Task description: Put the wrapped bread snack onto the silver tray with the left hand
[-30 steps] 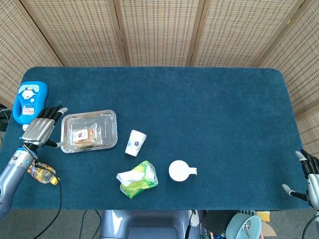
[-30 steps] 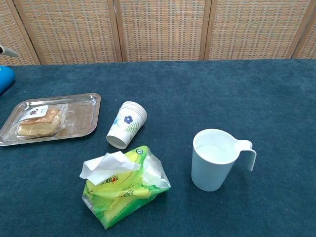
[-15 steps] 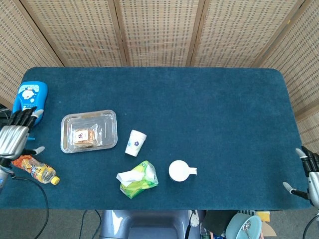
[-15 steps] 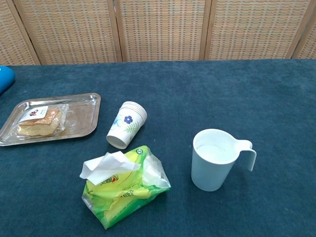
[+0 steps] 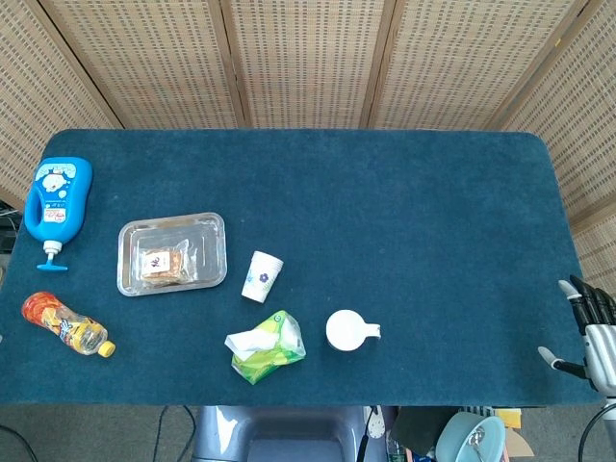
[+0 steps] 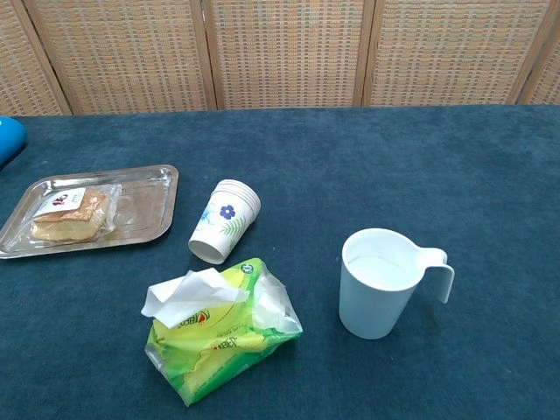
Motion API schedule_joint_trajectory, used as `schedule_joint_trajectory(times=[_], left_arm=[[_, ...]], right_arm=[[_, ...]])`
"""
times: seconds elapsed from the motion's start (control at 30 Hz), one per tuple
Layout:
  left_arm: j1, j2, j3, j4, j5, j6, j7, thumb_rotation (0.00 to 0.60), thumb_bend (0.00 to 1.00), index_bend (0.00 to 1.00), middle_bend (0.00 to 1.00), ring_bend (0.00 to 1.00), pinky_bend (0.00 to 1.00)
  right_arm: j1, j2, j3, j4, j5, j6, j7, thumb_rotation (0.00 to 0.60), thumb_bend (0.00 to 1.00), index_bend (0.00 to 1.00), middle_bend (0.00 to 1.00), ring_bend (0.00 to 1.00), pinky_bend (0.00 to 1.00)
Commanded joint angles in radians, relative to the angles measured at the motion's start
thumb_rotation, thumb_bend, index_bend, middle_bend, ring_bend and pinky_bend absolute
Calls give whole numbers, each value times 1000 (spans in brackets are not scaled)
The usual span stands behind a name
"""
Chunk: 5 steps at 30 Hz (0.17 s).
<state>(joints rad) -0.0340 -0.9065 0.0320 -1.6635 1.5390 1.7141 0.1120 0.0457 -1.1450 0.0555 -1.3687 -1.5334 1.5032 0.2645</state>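
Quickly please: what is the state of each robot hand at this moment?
Left robot hand: not in view in either camera.
Right robot hand: open, holding nothing, at the table's right edge.

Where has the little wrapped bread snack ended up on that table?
The wrapped bread snack lies inside the silver tray on the table's left side in the head view, with the tipped paper cup just to its right.

on the table — one tray (image 5: 218, 252), with one wrapped snack (image 5: 162, 265) in it. one stack of paper cups (image 5: 261, 276), tipped over; the number in the stack cannot be told. one white mug (image 5: 347, 330), one green tissue pack (image 5: 265, 347). two bottles — one blue (image 5: 56, 199), one orange (image 5: 64, 323). one hand (image 5: 595, 335) shows.
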Motion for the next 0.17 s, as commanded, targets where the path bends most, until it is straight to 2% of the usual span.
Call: schedule_joint_trajectory(times=[0.03,0.17], left_arm=[[33,-41,12,64,18,31,-33,600,155,24,0,0,0],[42,-70,7,118,17,26,-64,600,155,23,0,0,0]], right_arm=[[-1,13,0,-25,-4,7,-22,600,181,0,0,0,0],[-2,22,-2,-53,-2,5,-52,600,181,0,0,0,0]])
